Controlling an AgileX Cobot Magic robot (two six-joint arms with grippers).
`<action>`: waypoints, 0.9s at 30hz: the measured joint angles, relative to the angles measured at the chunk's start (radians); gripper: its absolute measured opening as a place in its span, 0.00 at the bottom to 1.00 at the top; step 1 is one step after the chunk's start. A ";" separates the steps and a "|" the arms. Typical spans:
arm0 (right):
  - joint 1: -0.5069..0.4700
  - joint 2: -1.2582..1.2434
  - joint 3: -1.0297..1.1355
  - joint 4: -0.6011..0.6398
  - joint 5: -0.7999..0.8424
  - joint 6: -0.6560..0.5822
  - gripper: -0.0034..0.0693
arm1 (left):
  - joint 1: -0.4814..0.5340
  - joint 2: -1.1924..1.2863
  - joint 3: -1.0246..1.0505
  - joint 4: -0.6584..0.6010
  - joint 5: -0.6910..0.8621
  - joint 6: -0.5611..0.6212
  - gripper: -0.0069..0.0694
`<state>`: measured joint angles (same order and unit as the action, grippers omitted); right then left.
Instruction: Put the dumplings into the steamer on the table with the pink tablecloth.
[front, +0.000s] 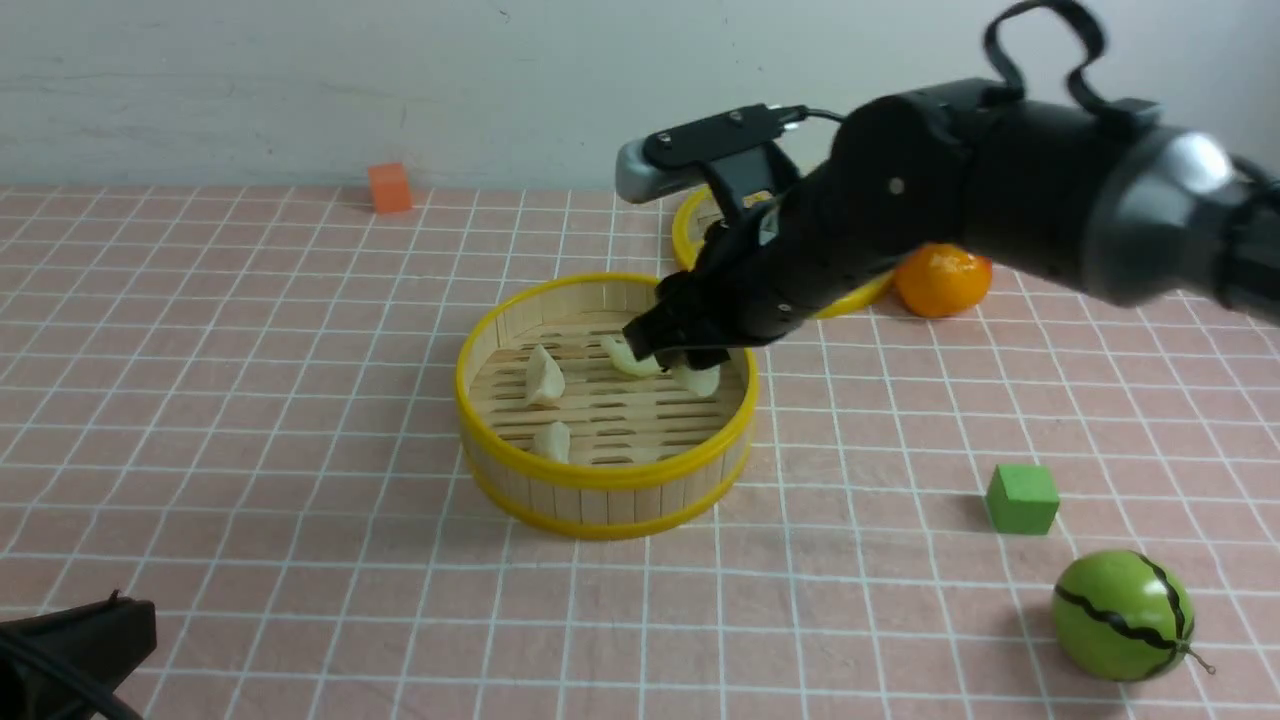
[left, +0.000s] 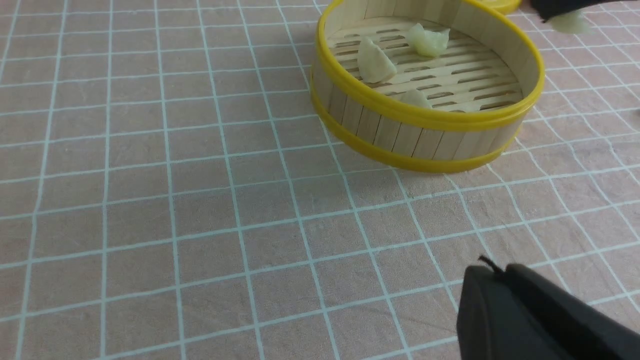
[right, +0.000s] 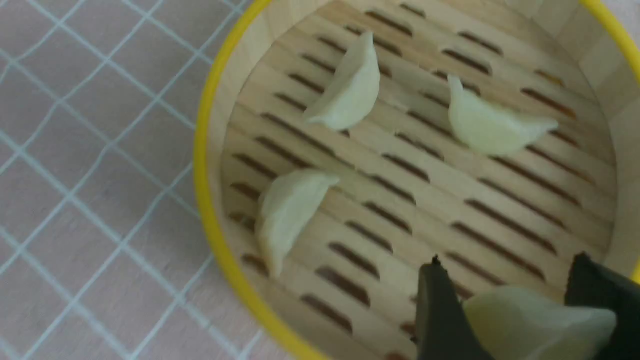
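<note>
One pink tablecloth (front: 250, 400) (pale wall (front: 300, 80) behind)

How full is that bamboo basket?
Partly full: three dumplings lie in the basket; the right pincer holds a fourth dumpling over it.

Lid (front: 688, 228) mostly behind the right arm (front: 1000, 190), left pincer (front: 110, 628) partly off-frame

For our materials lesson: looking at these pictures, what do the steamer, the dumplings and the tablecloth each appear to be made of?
The steamer looks like bamboo or light wood, matt, judging by its pale slats; its glossy yellow rims look plastic. The dumplings are probably soft plastic or rubber, translucent with a slight sheen. The tablecloth looks like matt fabric, visibly wrinkled.
</note>
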<state>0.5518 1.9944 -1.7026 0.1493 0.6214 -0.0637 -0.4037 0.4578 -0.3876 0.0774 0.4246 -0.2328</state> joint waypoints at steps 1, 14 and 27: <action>0.000 0.031 -0.016 -0.001 -0.010 -0.003 0.48 | 0.000 0.000 0.000 0.000 0.000 0.000 0.12; 0.000 0.167 -0.086 -0.024 0.022 -0.011 0.67 | 0.000 0.000 0.000 -0.001 0.008 0.000 0.14; 0.000 -0.518 -0.135 -0.192 0.259 -0.033 0.61 | 0.000 0.000 0.000 -0.003 0.007 0.000 0.16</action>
<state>0.5518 1.4763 -1.8372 -0.0432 0.8806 -0.0969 -0.4037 0.4578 -0.3876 0.0747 0.4318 -0.2328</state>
